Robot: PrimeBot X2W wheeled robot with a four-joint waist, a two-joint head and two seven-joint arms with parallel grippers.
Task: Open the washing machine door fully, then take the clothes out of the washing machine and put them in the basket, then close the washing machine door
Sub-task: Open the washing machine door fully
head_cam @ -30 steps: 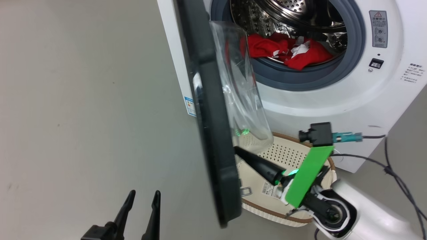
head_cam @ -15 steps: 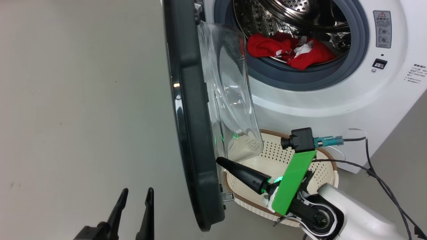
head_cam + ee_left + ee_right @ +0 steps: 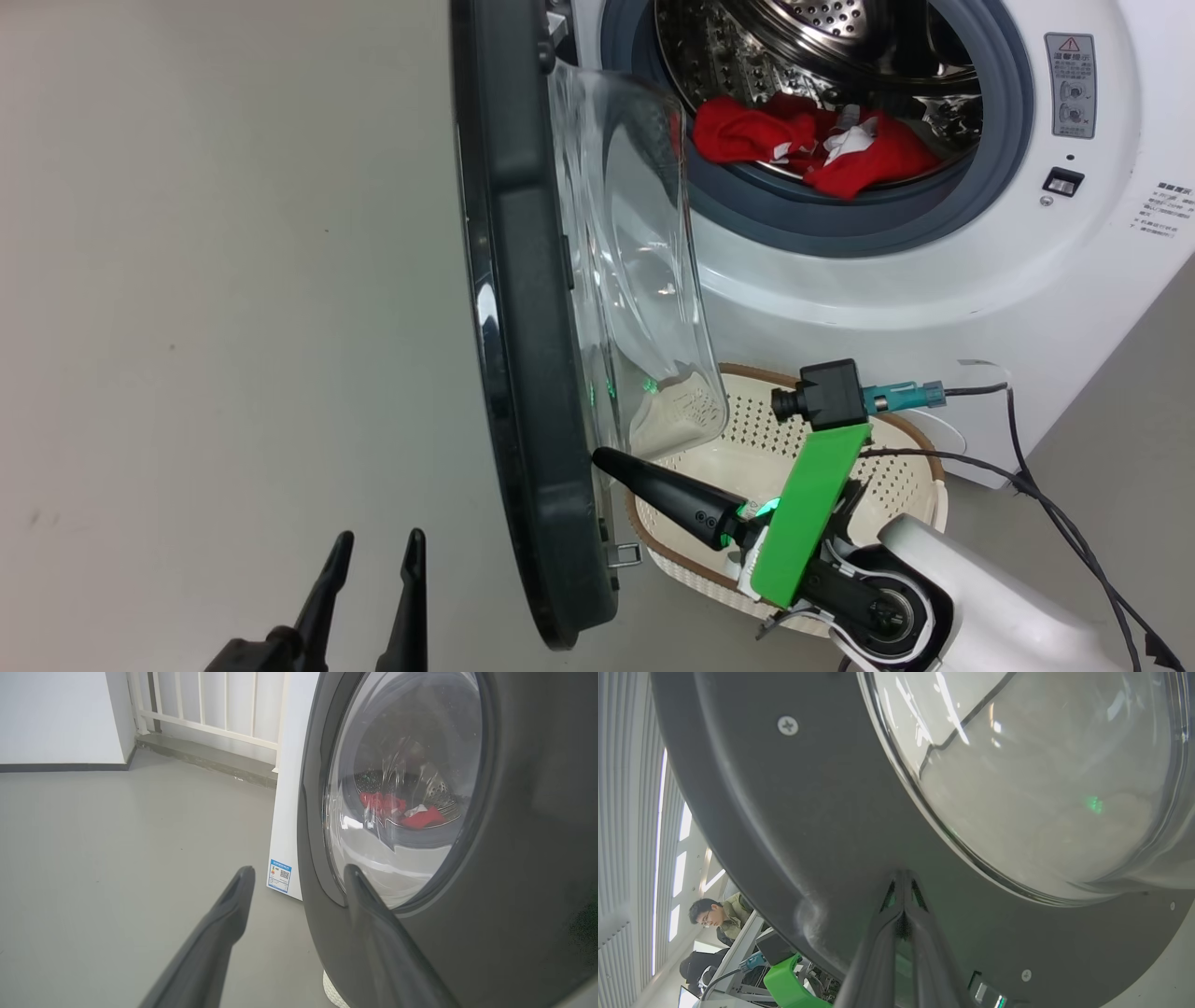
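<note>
1. The right claw is pinched fully together, its two long dark fingers meeting in one point and holding nothing. In the right wrist view that point is pressed to the inner face of the large round glossy black-rimmed washing machine door, just below the bulging clear glass bowl.
2. The door stands swung out edge-on between the two claws.
3. The left claw is spread wide and empty, low on the door's outer side. In its wrist view the door stands just beyond its right finger; whether they touch I cannot tell.
4. The small cream-white perforated plastic basket with a brown rim sits directly under the right claw and wrist.
5. The bright red soft clothes with white patches lie in the perforated steel drum of the big white front-loading washing machine, well beyond the right claw's tip, behind the grey rubber ring.
</note>
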